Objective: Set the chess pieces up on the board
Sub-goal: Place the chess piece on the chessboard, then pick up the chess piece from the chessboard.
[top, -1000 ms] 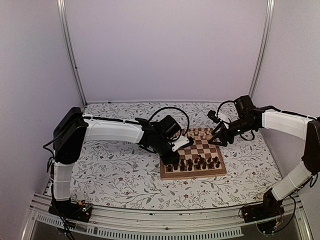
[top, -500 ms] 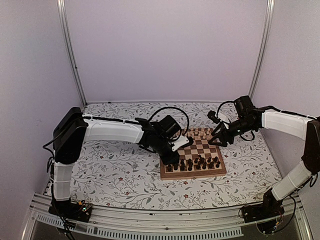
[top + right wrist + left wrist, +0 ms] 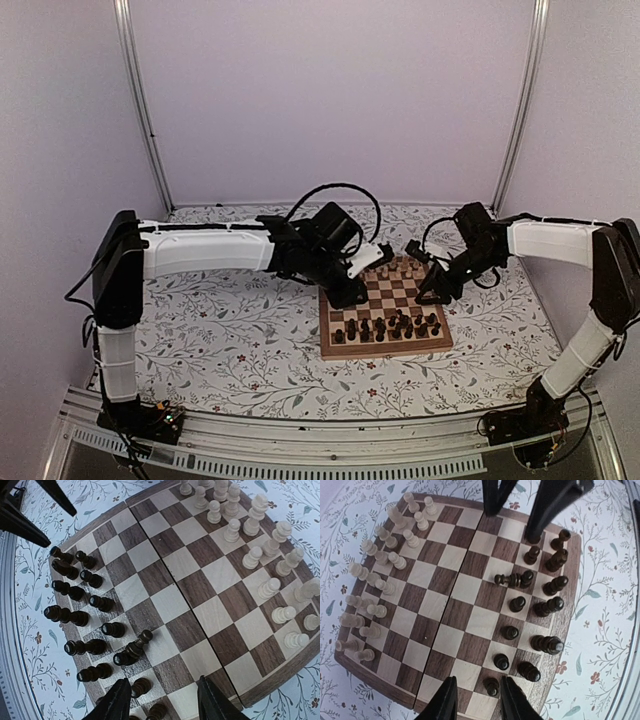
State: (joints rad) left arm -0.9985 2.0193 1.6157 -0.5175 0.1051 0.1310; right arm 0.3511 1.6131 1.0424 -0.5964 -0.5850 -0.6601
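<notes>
The left gripper holds its smooth black fingers narrowly parted and grips nothing. A round-headed dark pawn stands on the square seen through the gap. The right gripper is spread wider, also empty, above a brown-black piece.

Beneath both lies the board, glossy grained wood with a centre seam, resting on a floral cloth. Pale turned pieces crowd one edge and dark pieces the opposite edge.

The wrist views show one toppled piece lying on its side. In the top view the pieces are mere specks.
</notes>
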